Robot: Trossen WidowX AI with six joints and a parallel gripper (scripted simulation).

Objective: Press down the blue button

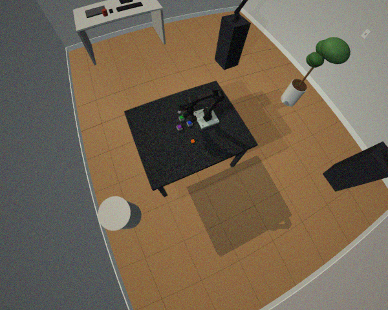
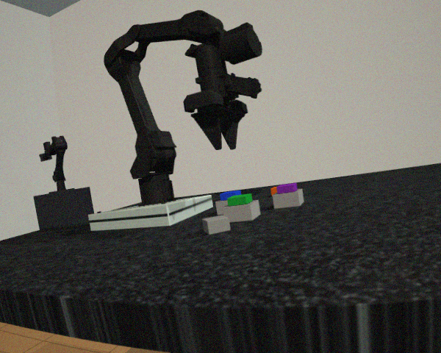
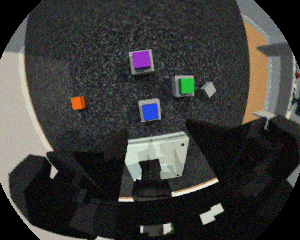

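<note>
Three unlabeled buttons (image 3: 150, 111), one arm (image 2: 137, 98).

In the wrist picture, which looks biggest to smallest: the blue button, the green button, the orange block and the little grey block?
1. Blue button and green button: they look about alike, so no ranking between them.
2. Orange block and grey block: both smaller, too close to separate.

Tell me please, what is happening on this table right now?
A black robot arm stands on a white base plate on the dark table. Its hand points down, well above three buttons, touching nothing, with its fingers apart and holding nothing. The blue button is not pressed yet. The green button, the purple button, a grey block and an orange block lie nearby.
</note>
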